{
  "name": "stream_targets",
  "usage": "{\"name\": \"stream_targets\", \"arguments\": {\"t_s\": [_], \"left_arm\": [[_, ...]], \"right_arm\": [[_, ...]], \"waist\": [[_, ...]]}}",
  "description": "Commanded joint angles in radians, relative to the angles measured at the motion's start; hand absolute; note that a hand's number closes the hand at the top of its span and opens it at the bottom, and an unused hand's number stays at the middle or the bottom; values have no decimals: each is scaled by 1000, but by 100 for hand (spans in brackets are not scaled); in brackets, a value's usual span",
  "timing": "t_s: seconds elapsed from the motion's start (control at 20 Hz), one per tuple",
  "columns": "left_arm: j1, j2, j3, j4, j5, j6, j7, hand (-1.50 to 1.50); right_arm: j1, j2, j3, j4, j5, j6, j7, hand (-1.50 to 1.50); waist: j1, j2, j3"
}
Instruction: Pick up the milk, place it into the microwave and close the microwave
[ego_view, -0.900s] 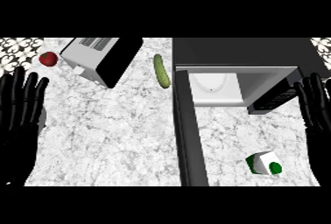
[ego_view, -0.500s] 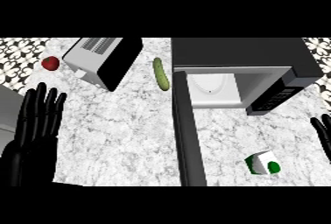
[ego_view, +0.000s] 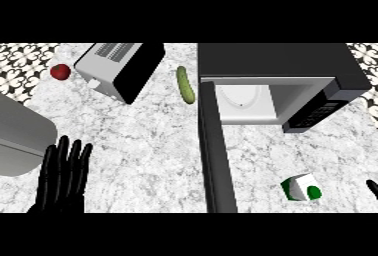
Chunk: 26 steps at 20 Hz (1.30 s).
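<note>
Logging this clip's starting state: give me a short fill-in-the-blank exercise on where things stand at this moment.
1. The microwave has its door standing ____.
2. The milk carton sits on the counter, between the door and the robot's ____ hand.
3. The green cucumber lies between the microwave and the ____.
4. The left hand has its fingers straight and holds ____.

Missing words: open; right; toaster; nothing
</note>
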Motion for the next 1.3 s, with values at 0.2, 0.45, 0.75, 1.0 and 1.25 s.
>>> {"name": "stream_targets", "arguments": {"t_s": [0.2, 0.45, 0.75, 1.0, 1.25], "left_arm": [[211, 21, -134, -39, -14, -17, -150, -150], [267, 88, -62, -25, 95, -79, -214, -150], [426, 122, -180, -72, 25, -54, -344, -150], [331, 112, -105, 44, 74, -59, -389, -150], [366, 112, -174, -11, 28, -12, -362, -150]], "right_arm": [[32, 41, -51, 147, 92, 105, -129, -150], [-6, 93, -33, 286, 174, 114, -202, -150], [-79, 135, -12, 405, 284, 75, -266, -150], [-139, 137, -81, 565, 307, 27, -344, -150], [-287, 113, -130, 777, 362, -49, -397, -150]], "waist": [[9, 1, 0], [12, 2, 0], [17, 1, 0], [10, 3, 0], [13, 4, 1]]}}
